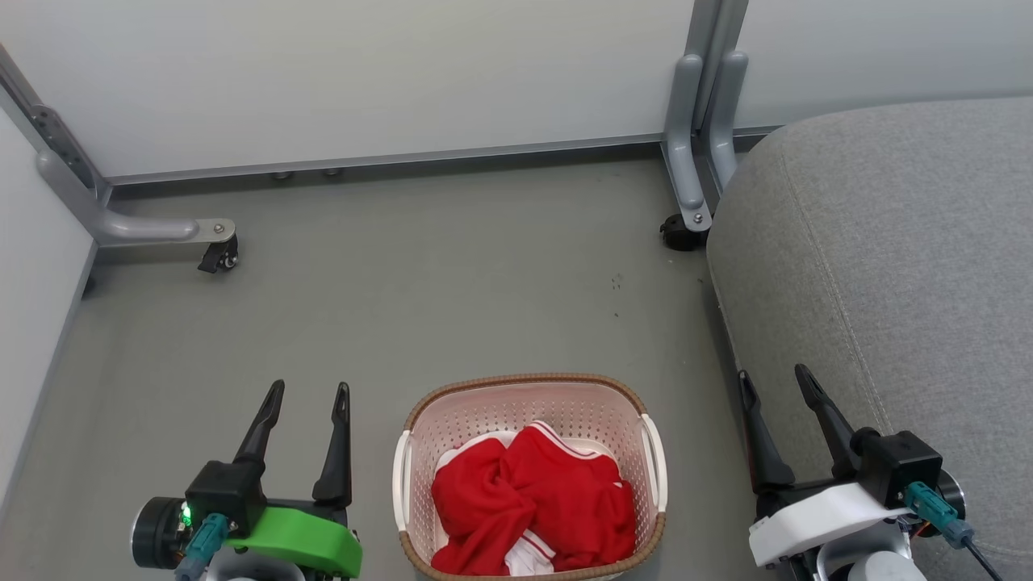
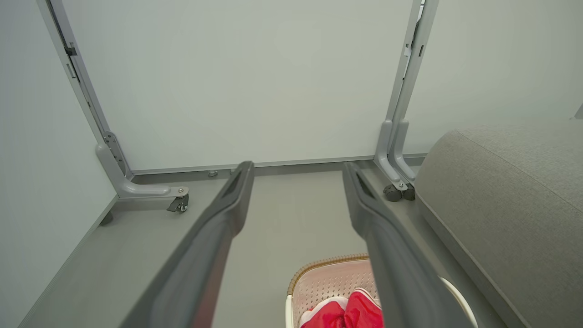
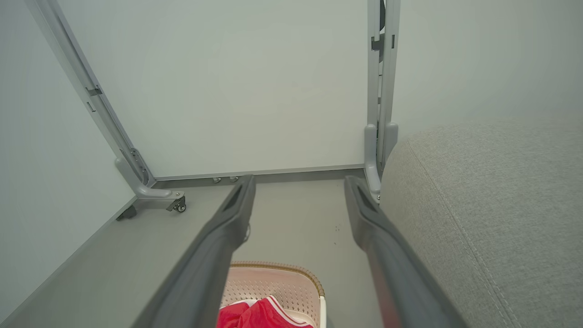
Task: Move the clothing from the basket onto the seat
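I see both my left gripper (image 1: 309,392) and right gripper (image 1: 773,377) spread wide, holding nothing, flanking the basket (image 1: 413,452) of clothing (image 1: 533,500).

A smooth grey floor (image 1: 420,274) runs back to pale, plain partition panels (image 1: 363,73) framed in grey metal, with another panel (image 1: 32,307) closing the left side, their angled feet (image 1: 153,230) resting on small black castors (image 1: 219,257), all under soft, even light.
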